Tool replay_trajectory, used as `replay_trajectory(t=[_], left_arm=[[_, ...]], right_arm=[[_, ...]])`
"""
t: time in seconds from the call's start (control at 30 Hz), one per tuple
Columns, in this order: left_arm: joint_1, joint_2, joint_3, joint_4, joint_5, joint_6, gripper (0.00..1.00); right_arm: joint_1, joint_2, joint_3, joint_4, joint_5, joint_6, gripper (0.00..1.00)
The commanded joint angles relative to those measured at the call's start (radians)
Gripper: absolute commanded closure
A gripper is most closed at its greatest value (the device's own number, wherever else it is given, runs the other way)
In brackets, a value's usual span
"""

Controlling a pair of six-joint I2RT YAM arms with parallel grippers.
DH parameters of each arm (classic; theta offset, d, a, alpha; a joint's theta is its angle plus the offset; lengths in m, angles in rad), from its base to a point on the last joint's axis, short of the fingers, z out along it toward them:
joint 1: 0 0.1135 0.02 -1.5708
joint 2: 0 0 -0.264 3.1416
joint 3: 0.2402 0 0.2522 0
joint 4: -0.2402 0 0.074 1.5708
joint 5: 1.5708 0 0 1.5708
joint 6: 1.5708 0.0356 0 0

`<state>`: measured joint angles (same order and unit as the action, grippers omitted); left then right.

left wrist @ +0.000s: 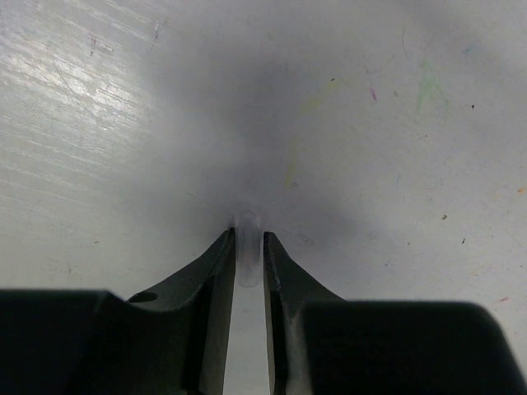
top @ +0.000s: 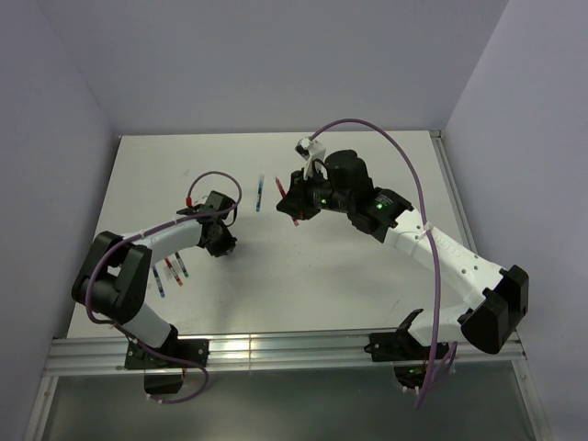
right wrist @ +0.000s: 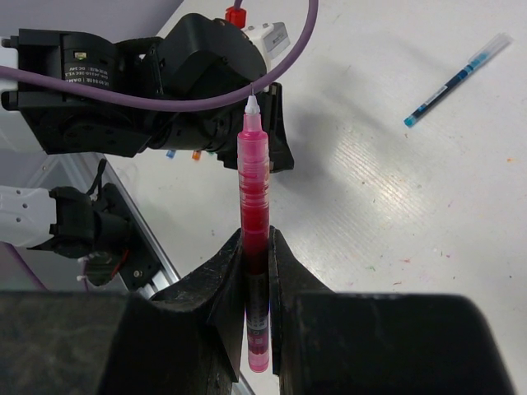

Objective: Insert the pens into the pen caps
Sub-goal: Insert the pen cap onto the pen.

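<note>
The left gripper (left wrist: 247,240), low over the counter (left wrist: 395,148) toward its left edge, is closing on a pale tube, seemingly a pen cap (left wrist: 247,257). The right gripper (right wrist: 257,240) clamps a red pen (right wrist: 254,177) above mid-counter, white tip leading. A good insertion would tilt the cap's mouth up to face that tip, line up both axes, then press in slowly and straight. A blue pen (right wrist: 457,78) lies nearer the far edge.

Scuffed white table (top: 349,285), aluminium rail (top: 294,349), pale lilac walls (top: 276,64)
</note>
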<state>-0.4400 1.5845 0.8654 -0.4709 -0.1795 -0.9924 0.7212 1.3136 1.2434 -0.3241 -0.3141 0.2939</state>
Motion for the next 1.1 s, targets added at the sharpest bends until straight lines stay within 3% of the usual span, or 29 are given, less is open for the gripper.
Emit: replay_trajectory(t=[0.0,0.37,0.47,0.5,0.67,0.77,0.9,1.07], left_arm=[[-0.005,0.015,-0.014,0.021,0.011,-0.009,0.76],[-0.005,0.046,-0.008,0.006,0.009,-0.003,0.80],[-0.005,0.058,-0.005,-0.006,0.009,-0.002,0.88],[-0.005,0.058,-0.003,-0.008,0.017,-0.002,1.00],[0.009,-0.081,0.055,0.035,0.159,0.027,1.00],[0.052,-0.194,0.104,0.129,0.334,0.047,1.00],[0.128,-0.316,0.113,0.374,0.547,-0.037,1.00],[0.178,-0.380,0.058,0.817,0.736,-0.196,1.00]], right_arm=[[-0.002,-0.002,0.048,0.014,-0.008,-0.013,1.00],[-0.002,0.003,0.050,0.011,-0.011,-0.015,1.00],[-0.002,0.004,0.051,0.011,-0.013,-0.013,1.00],[-0.002,0.004,0.050,0.011,-0.013,-0.015,1.00],[-0.002,-0.005,0.045,0.019,0.004,-0.016,1.00],[-0.002,-0.020,0.034,0.042,0.007,-0.012,1.00],[-0.002,-0.045,0.019,0.066,-0.014,-0.001,1.00],[0.000,-0.051,-0.004,0.132,-0.123,0.033,1.00]])
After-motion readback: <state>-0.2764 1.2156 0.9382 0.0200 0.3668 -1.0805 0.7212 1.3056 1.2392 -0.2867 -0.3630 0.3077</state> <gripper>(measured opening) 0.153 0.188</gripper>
